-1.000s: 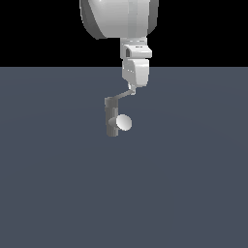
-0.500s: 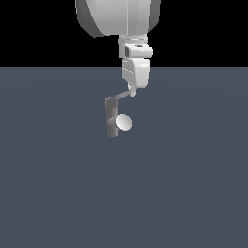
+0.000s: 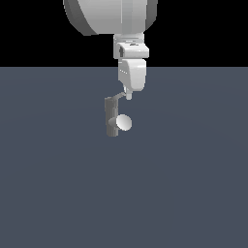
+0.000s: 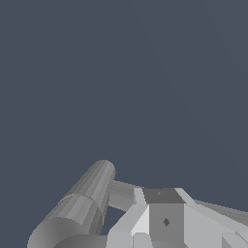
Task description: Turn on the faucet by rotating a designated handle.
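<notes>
The faucet (image 3: 112, 119) is a small grey upright column with a stubby spout ending in a pale round disc (image 3: 124, 122). The handle (image 3: 119, 95) is a thin light-grey lever that runs from the dark cap up toward the exterior view's right. My gripper (image 3: 129, 95) hangs from above with its fingers together, tips against the lever's far end. In the wrist view the column (image 4: 85, 203) lies beside the fingers (image 4: 164, 220), and the lever (image 4: 123, 194) passes behind them. The jaws hold nothing that I can see.
A flat dark blue-grey floor (image 3: 184, 184) spreads around the faucet. The arm's large white body (image 3: 111, 14) hangs above and behind the faucet.
The gripper has shifted only slightly at the lever's end. The handle has begun to turn.
</notes>
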Available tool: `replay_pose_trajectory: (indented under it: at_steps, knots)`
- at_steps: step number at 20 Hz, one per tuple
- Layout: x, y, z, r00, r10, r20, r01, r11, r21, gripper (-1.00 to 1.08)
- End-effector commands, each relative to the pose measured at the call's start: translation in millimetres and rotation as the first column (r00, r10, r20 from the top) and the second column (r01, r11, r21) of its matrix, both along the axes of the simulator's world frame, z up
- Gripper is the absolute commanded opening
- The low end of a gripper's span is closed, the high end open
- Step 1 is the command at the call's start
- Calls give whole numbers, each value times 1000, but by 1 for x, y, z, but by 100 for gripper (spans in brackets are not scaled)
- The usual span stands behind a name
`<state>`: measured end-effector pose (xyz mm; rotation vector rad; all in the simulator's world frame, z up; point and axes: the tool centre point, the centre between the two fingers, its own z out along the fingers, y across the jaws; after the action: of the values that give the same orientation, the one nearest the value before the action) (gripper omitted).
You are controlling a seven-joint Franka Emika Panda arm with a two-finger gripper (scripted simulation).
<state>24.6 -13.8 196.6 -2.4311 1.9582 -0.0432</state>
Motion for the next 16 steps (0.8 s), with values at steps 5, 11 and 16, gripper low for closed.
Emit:
replay_pose_trajectory:
  at_steps: [5,11,16]
  knots:
    - [-10,22,-5,1000,3,-11,-3,1000,2,-100]
    - [-25,54,-11,1000,5,-25,-5,1000,2,-100]
    - [-35,76,-15,999,6,-34,-6,1000,2,-100]
